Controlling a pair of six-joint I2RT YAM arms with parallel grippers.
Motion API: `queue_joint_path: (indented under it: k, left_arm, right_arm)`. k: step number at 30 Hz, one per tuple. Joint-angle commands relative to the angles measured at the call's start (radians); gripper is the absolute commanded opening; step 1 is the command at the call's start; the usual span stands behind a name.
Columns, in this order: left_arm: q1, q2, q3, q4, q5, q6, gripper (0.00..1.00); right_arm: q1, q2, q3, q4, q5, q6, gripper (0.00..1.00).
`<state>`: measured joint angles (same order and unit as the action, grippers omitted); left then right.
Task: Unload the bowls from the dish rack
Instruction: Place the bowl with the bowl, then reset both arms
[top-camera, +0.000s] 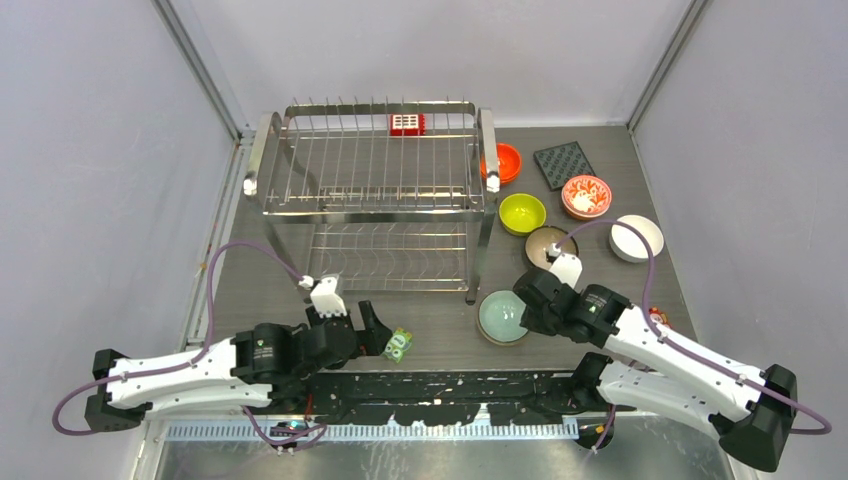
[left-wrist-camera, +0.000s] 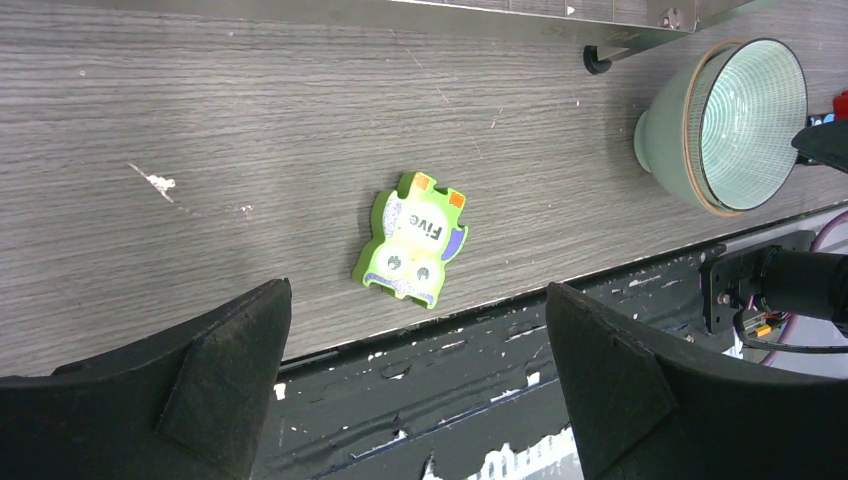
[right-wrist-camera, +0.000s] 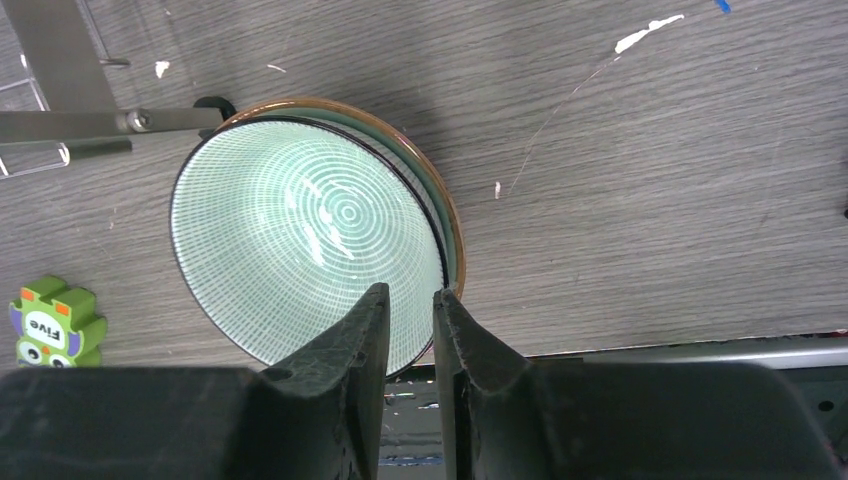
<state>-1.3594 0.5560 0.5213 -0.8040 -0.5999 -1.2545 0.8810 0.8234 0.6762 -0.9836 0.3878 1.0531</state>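
The bowls are all out on the worktop (top-camera: 440, 310), to the right of the dish rack (top-camera: 370, 170), and I can see none in the rack. The pale green bowl (right-wrist-camera: 310, 260) sits closest to you, just beside the rack's front leg and near the front edge. Your right pincer (right-wrist-camera: 405, 300) is narrow, with the bowl's rim between its two fingers, so it looks like it is holding the bowl by the rim. Your left pincer (top-camera: 375, 330) is wide and holds nothing; it hangs over a little green toy block (left-wrist-camera: 410, 240).

Here is what could go wrong. The rim is thin and smooth, so the bowl could slip out and tip if you lift fast. If you swing left, the bowl could bump the rack leg. If you pull it toward you, it could slide off the front edge. If you push it away, it could knock the dark bowl (top-camera: 549, 245) behind it.
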Motion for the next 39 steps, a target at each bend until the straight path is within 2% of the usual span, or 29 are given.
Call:
queue_joint_path:
  k: [1, 8, 11, 18, 24, 28, 29, 30, 31, 36, 39]
  left_arm:
    - [0.001, -0.009, -0.003, 0.025, -0.012, -0.016, 1.0]
    - [0.001, -0.015, -0.001, 0.017, -0.014, -0.017, 1.0]
    - [0.002, -0.02, -0.003, 0.015, -0.015, -0.017, 1.0]
    - [0.001, -0.022, 0.025, -0.022, -0.041, 0.007, 1.0]
    - [0.001, -0.027, 0.095, -0.139, -0.103, 0.028, 1.0]
    - [0.002, 0.006, 0.159, -0.259, -0.16, 0.023, 1.0]
    - [0.0, 0.021, 0.177, -0.283, -0.181, 0.019, 1.0]
    - [0.002, 0.035, 0.195, -0.303, -0.195, 0.021, 1.0]
    - [0.002, 0.05, 0.218, -0.32, -0.211, 0.02, 1.0]
    - [0.002, 0.123, 0.28, -0.385, -0.278, 0.021, 1.0]
    - [0.001, 0.172, 0.31, -0.431, -0.304, -0.019, 1.0]
  right_arm:
    - [-0.001, 0.013, -0.01, 0.019, 0.018, 0.019, 0.28]
    - [-0.002, 0.01, -0.01, 0.023, 0.017, 0.019, 0.29]
    - [-0.001, -0.029, 0.008, 0.023, 0.02, 0.021, 0.32]
    - [-0.001, -0.162, 0.129, 0.076, 0.018, -0.078, 0.5]
    - [-0.001, -0.217, 0.213, 0.17, 0.053, -0.232, 0.6]
    - [-0.001, -0.254, 0.222, 0.262, 0.083, -0.243, 0.66]
    - [-0.001, -0.27, 0.213, 0.296, 0.094, -0.233, 0.77]
    - [-0.001, -0.292, 0.198, 0.348, 0.104, -0.205, 0.95]
    - [-0.001, -0.318, 0.178, 0.402, 0.108, -0.198, 0.99]
    - [-0.001, -0.443, 0.072, 0.62, 0.18, -0.213, 1.0]
    - [-0.001, -0.457, 0.057, 0.631, 0.244, -0.255, 1.0]
